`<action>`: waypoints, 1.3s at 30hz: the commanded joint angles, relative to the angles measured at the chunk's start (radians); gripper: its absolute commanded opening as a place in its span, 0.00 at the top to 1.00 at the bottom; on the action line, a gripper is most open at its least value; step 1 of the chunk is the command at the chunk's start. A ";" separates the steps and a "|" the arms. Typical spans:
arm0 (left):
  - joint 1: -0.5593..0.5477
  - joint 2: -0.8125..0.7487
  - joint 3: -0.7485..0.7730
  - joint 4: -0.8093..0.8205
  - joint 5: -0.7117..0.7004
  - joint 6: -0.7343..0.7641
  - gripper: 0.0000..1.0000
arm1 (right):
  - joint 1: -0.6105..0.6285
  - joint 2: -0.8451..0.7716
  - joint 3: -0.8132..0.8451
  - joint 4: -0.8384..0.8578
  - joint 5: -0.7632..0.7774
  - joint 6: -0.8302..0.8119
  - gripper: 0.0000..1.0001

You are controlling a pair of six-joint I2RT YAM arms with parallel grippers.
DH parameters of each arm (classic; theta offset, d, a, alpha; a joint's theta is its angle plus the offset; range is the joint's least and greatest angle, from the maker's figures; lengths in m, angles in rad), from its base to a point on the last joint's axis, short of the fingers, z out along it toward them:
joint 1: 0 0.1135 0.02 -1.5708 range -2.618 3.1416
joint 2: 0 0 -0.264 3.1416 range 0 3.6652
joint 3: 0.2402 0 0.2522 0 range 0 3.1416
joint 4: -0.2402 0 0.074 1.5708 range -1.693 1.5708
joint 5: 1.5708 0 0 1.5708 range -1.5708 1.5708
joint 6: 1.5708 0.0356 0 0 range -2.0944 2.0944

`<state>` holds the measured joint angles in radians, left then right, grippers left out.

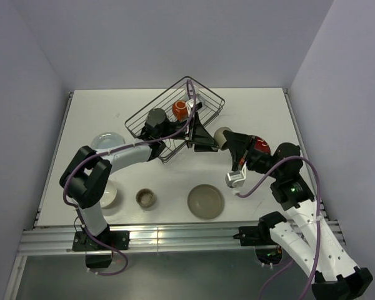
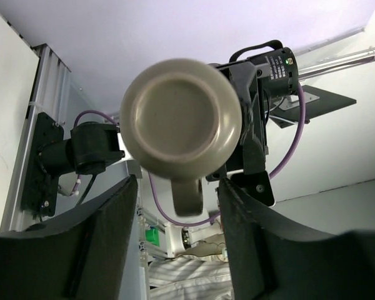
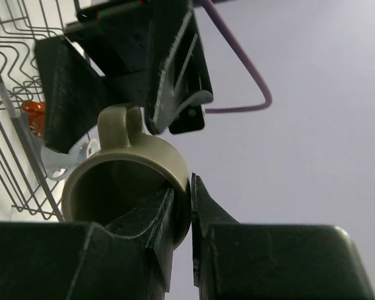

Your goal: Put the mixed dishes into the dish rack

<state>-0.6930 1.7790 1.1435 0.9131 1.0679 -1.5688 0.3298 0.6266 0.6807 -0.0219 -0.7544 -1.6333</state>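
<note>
A beige mug [image 1: 222, 135] hangs in the air right of the dish rack [image 1: 207, 94]. My right gripper [image 1: 232, 142] is shut on its wall, one finger inside the rim and one outside [image 3: 182, 187]. My left gripper [image 1: 204, 135] stands open, its fingers on either side of the mug's handle [image 2: 187, 194] without touching it. In the left wrist view the mug's base [image 2: 181, 115] faces the camera. An orange-red mug [image 1: 180, 109] and a grey cup [image 1: 156, 116] sit in the rack.
On the table lie an olive-grey dish [image 1: 205, 201], a small cup [image 1: 145, 198], a cream bowl [image 1: 110, 195] partly behind the left arm, and a pale plate [image 1: 106, 140]. A red floral plate [image 1: 261, 145] shows under the right arm.
</note>
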 commanded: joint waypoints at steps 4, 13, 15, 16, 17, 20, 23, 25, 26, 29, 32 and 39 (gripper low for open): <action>-0.013 -0.012 0.073 -0.048 0.032 0.062 0.49 | 0.018 -0.034 -0.023 0.020 -0.039 -0.091 1.00; -0.036 -0.003 0.102 -0.097 0.090 0.084 0.62 | 0.020 -0.021 -0.044 0.046 -0.014 -0.082 1.00; -0.037 0.000 0.104 -0.071 0.102 0.073 0.66 | 0.020 -0.024 -0.049 0.045 -0.025 -0.082 1.00; -0.039 0.005 0.105 -0.059 0.106 0.056 0.74 | 0.020 -0.027 -0.052 0.042 -0.029 -0.086 1.00; -0.037 0.008 0.105 -0.042 0.110 0.044 0.77 | 0.020 -0.030 -0.059 0.042 -0.037 -0.086 1.00; -0.040 0.023 0.102 0.052 0.119 -0.017 0.94 | 0.020 -0.038 -0.070 0.040 -0.037 -0.088 1.00; -0.039 0.026 0.093 0.092 0.119 -0.039 1.00 | 0.020 -0.044 -0.075 0.040 -0.022 -0.073 0.99; -0.034 0.019 0.088 0.035 0.110 0.010 1.00 | 0.020 -0.051 -0.079 0.040 -0.011 -0.059 0.90; -0.031 0.014 0.088 0.011 0.109 0.027 1.00 | 0.018 -0.054 -0.082 0.040 -0.008 -0.056 0.86; -0.016 -0.003 0.093 -0.086 0.102 0.102 1.00 | 0.020 -0.070 -0.092 0.030 0.003 -0.051 0.65; 0.007 -0.024 0.098 -0.176 0.095 0.173 1.00 | 0.020 -0.083 -0.104 0.030 0.010 -0.051 0.49; 0.076 -0.073 0.090 -0.328 0.083 0.291 1.00 | 0.018 -0.106 -0.113 -0.004 0.021 -0.036 0.33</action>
<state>-0.6453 1.7958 1.1980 0.6456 1.1568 -1.3869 0.3428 0.5373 0.5686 -0.0174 -0.7444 -1.6691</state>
